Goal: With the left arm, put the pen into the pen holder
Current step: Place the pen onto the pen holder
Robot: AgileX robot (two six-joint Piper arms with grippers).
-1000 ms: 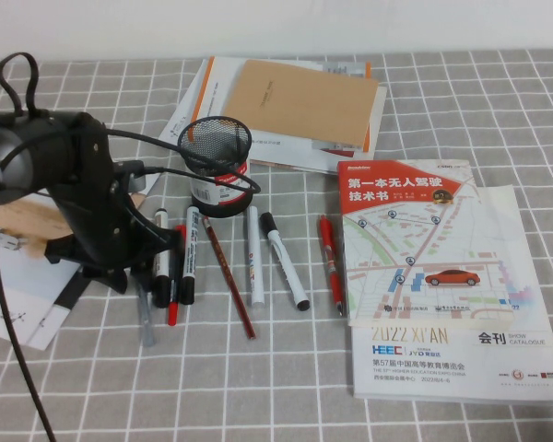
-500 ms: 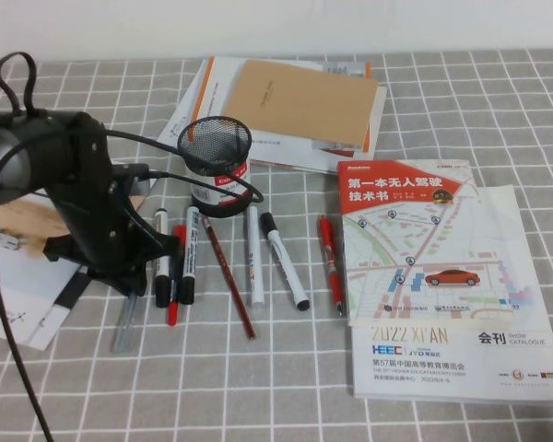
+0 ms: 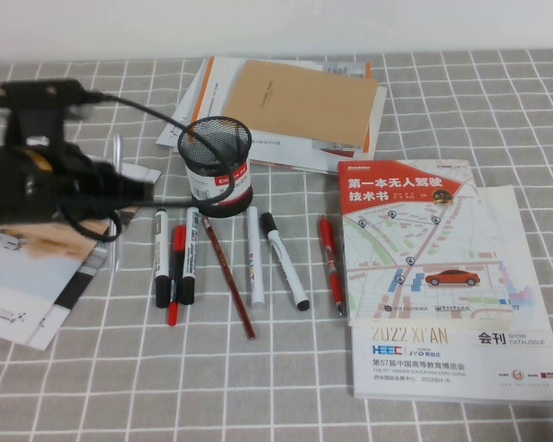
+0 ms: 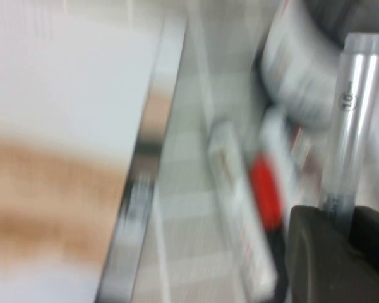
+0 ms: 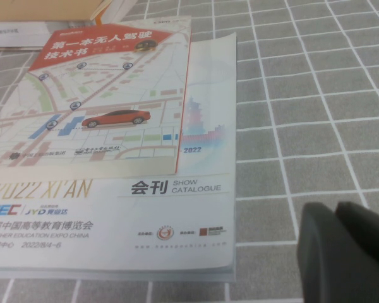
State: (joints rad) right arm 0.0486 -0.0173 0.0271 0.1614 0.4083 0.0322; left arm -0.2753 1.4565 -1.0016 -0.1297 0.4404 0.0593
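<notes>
Jaws of left gripper [image 4: 341,237] apparently clamp pen [image 4: 350,120] beside pen holder [image 3: 216,168].

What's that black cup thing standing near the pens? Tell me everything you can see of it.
The pen holder is a round black wire-mesh cup with a red and white label around its base. It stands upright on the grey checked cloth, in front of a stack of papers, with markers lying just before it. Nothing sticks out of it. The left gripper, gripping the pen, is off to its left; the right gripper hangs by the catalogue.
</notes>
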